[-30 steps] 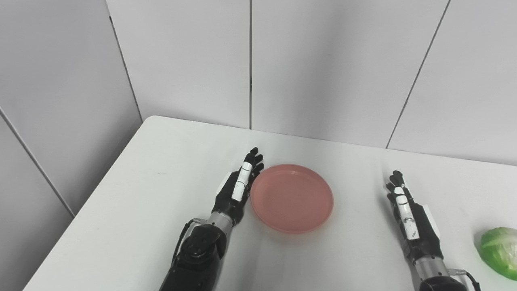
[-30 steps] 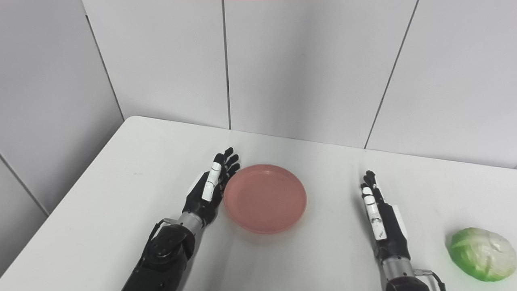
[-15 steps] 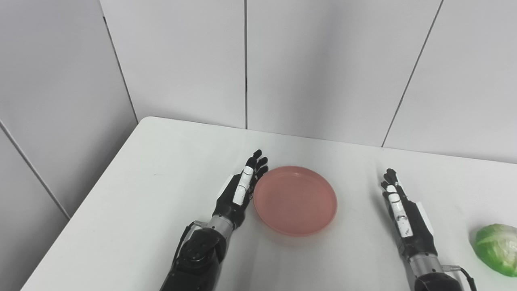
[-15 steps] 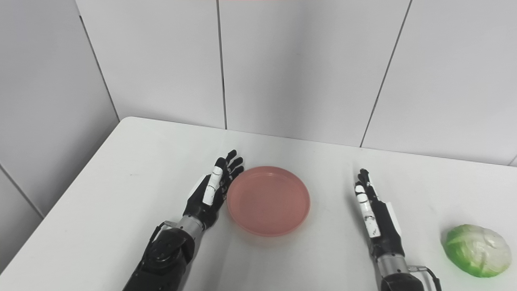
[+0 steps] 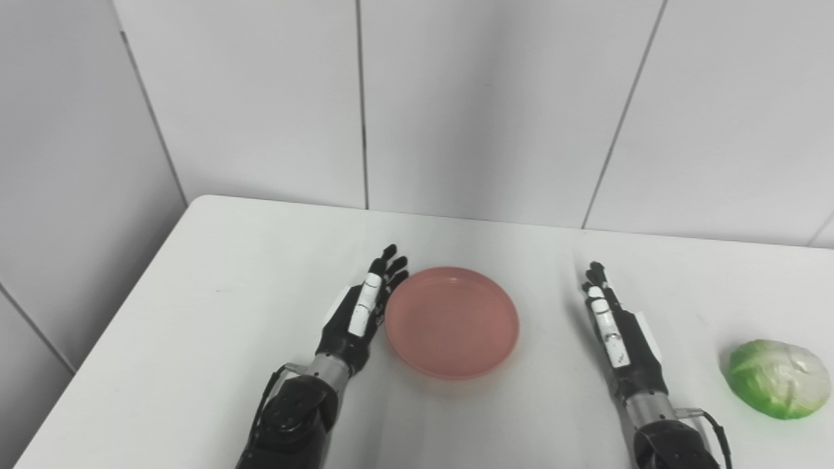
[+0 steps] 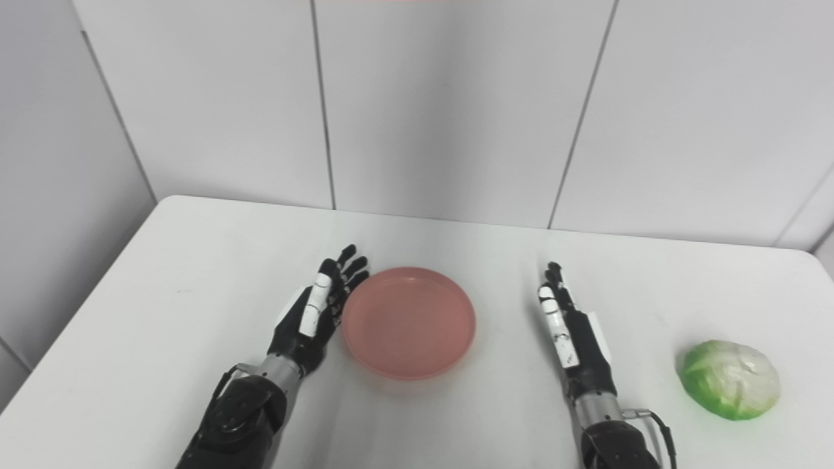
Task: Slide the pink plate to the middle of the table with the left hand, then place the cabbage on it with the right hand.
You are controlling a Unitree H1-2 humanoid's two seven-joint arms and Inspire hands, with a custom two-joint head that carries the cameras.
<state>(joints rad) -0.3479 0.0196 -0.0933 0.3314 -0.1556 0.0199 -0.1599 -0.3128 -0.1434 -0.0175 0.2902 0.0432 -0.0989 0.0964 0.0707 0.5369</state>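
Note:
A shallow pink plate (image 5: 451, 321) lies on the white table (image 5: 215, 293), between my two hands. My left hand (image 5: 361, 312) is open, fingers straight, its edge resting against the plate's left rim. My right hand (image 5: 619, 335) is open too, held on edge to the right of the plate with a gap between them, holding nothing. A green and white cabbage (image 5: 778, 378) sits on the table near the right side, well to the right of my right hand (image 6: 573, 339). The same cabbage (image 6: 729, 379) shows whole in the right eye view.
Grey panelled walls stand behind the table and along its left side. The table's left edge (image 5: 98, 352) runs diagonally towards the front. Its rounded far right corner (image 6: 808, 257) shows in the right eye view.
The whole picture has shifted left, so the camera has turned right and the cabbage now shows whole. The plate has slid slightly right with my left hand against it.

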